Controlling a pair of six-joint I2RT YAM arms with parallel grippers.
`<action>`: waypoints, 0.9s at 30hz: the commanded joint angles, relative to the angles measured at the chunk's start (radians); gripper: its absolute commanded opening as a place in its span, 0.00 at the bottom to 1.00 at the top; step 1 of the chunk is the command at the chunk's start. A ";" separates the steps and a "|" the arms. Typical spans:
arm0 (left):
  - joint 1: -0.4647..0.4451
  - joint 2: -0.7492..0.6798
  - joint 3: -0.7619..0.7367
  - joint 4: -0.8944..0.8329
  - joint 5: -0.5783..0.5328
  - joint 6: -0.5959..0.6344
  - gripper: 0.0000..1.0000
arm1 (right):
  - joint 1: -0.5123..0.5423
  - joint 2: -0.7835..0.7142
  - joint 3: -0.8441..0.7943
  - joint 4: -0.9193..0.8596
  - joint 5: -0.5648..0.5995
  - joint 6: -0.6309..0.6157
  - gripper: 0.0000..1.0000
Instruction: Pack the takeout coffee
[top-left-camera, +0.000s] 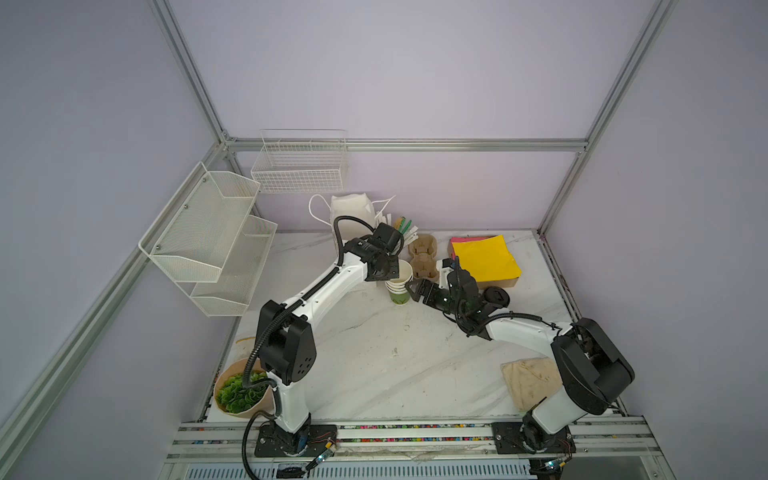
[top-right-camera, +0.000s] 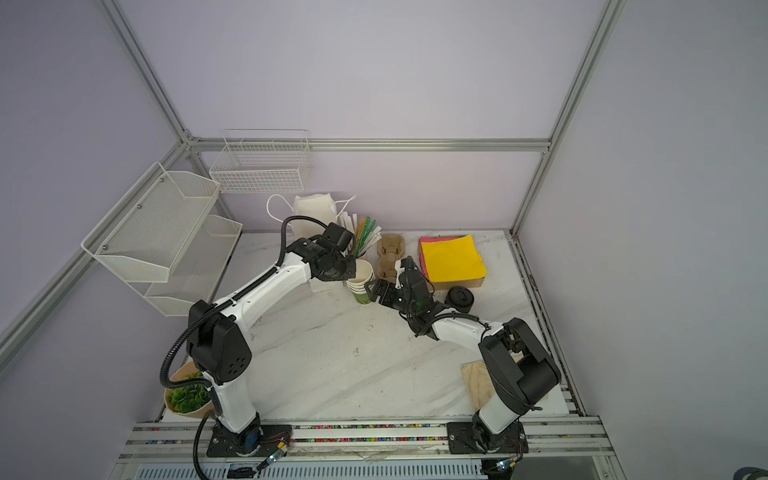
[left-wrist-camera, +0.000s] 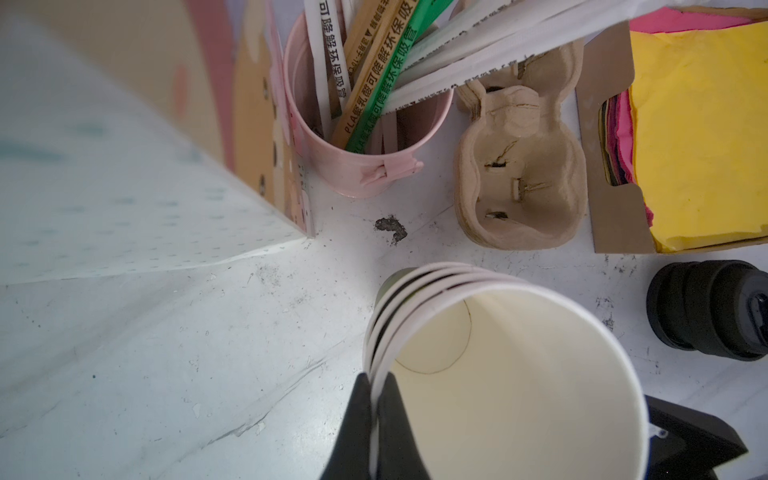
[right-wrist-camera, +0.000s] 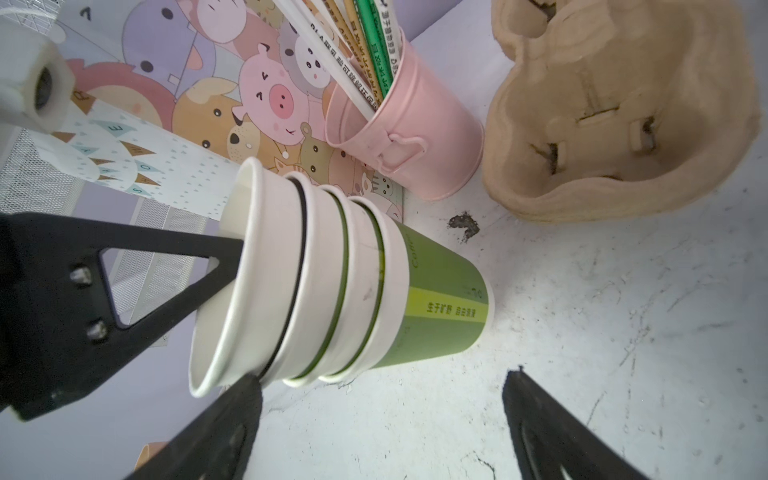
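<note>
A nested stack of green paper cups (top-left-camera: 400, 287) (top-right-camera: 361, 286) (right-wrist-camera: 353, 282) stands at the back middle of the table. Its top cup (left-wrist-camera: 519, 374), cream-white inside, sits slightly raised from those below. My left gripper (left-wrist-camera: 376, 382) (top-left-camera: 395, 278) is shut on that cup's rim, one finger inside and one outside. My right gripper (right-wrist-camera: 382, 376) (top-left-camera: 411, 289) is open beside the stack on its right, jaws wide and empty. One of its fingertips (right-wrist-camera: 245, 386) lies close to the top cup's rim. A stack of black lids (top-left-camera: 496, 297) (left-wrist-camera: 706, 309) stands further right. No lidded takeout coffee is in view.
Behind the stack are a pink cup of straws (right-wrist-camera: 415, 137), pulp cup carriers (top-left-camera: 424, 259) and a cartoon-printed paper bag (right-wrist-camera: 208, 83). A box of yellow napkins (top-left-camera: 486, 257) is at the back right. A potted plant (top-left-camera: 241, 390) and a cloth (top-left-camera: 528, 382) lie near the front corners.
</note>
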 joint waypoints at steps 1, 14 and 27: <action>0.001 -0.023 0.093 0.015 0.019 -0.017 0.00 | 0.005 0.023 -0.015 0.050 0.012 0.008 0.94; 0.010 -0.039 0.092 0.013 0.027 -0.023 0.00 | 0.005 0.083 -0.016 0.073 0.020 0.016 0.94; 0.020 -0.054 0.098 0.012 0.044 -0.044 0.00 | 0.004 0.085 -0.010 0.041 0.052 0.034 0.94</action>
